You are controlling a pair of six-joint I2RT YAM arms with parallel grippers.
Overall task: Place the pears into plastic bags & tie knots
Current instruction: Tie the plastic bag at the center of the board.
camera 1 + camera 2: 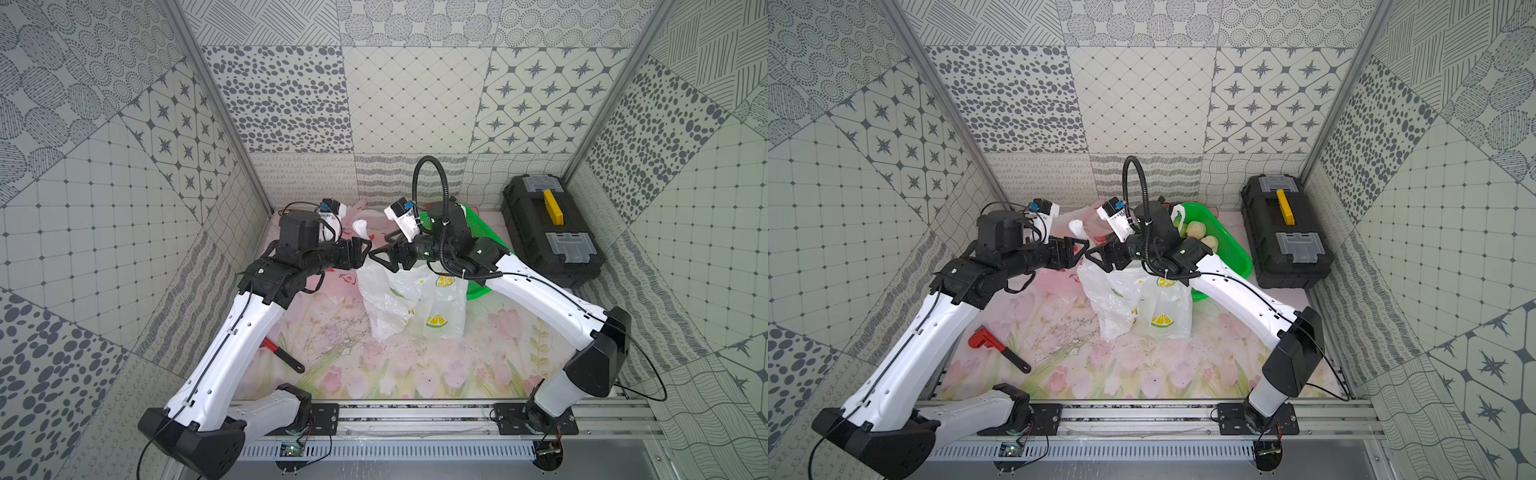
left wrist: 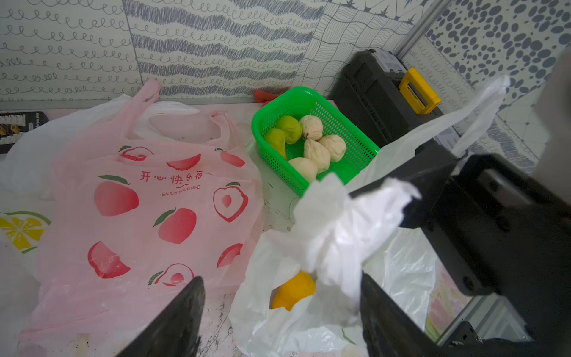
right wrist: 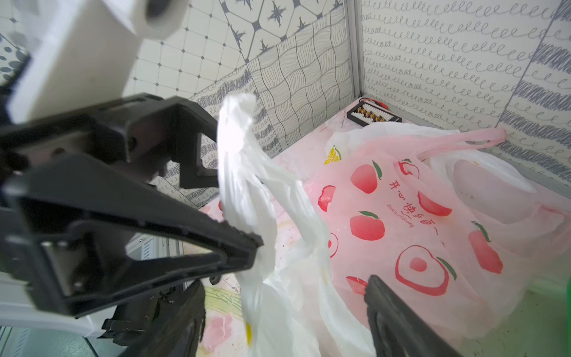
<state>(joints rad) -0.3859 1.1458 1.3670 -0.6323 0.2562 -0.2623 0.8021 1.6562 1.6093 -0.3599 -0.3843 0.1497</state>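
Observation:
A white lemon-print plastic bag [image 1: 415, 303] [image 1: 1142, 303] stands mid-table. Its handles rise in a twisted white bunch [image 2: 340, 228] [image 3: 244, 173]. My left gripper [image 1: 365, 249] [image 2: 281, 287] and right gripper [image 1: 378, 255] [image 3: 284, 284] meet tip to tip above it, both open, with loose plastic between the jaws. A yellow-orange fruit [image 2: 293, 290] shows through the bag's mouth. Several green and cream pears [image 2: 315, 148] [image 1: 1200, 235] lie in a green mesh basket [image 2: 262, 123] [image 1: 1229, 245] at the back right. A pink fruit-print bag [image 2: 148, 210] [image 3: 417, 216] lies at the back.
A black toolbox [image 1: 548, 224] with a yellow handle stands against the right wall. A red wrench [image 1: 998, 347] lies front left. Another lemon-print bag [image 2: 18, 228] lies beside the pink one. A black terminal strip [image 3: 374, 114] sits in the back left corner.

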